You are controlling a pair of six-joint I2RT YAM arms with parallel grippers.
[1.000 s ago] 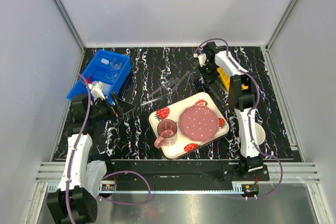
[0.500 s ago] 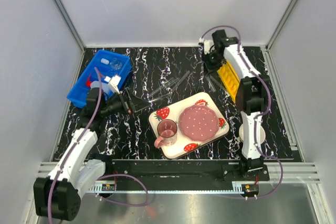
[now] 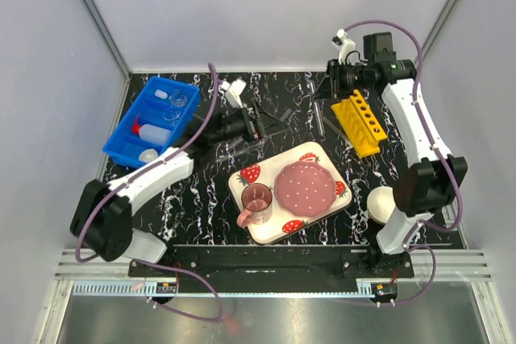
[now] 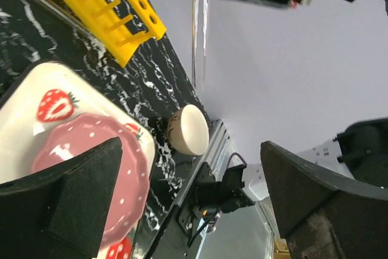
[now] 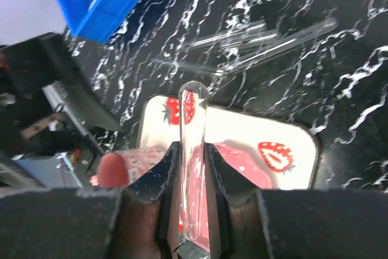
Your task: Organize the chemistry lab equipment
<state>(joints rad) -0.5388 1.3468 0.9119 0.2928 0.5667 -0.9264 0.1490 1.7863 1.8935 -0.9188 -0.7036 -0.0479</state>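
Note:
My right gripper [image 5: 191, 150] is shut on a thin clear glass tube [image 5: 194, 107], held in the air above the back of the table near the yellow holed rack [image 3: 360, 121]. In the left wrist view that tube [image 4: 199, 34] hangs upright beside the rack [image 4: 103, 4]. Several more tubes [image 5: 260, 40] lie loose on the black marbled table. My left gripper [image 3: 258, 122] hovers over them, open and empty, jaws wide [image 4: 188, 204]. A blue bin [image 3: 121, 138] holds a beaker [image 3: 178, 100], the white squeeze bottle [image 3: 151, 129] and a small white dome [image 3: 148, 154].
The strawberry-print tray [image 3: 246, 175] with a pink plate [image 3: 306, 185] and pink cup [image 3: 256, 199] fills the table's middle front. A white bowl [image 3: 383, 203] sits at the front right by the right arm's base. Grey walls enclose the table on three sides.
My left arm has swung from the blue bin out to the middle back, over the loose tubes. My right arm has risen, still gripping the tube.

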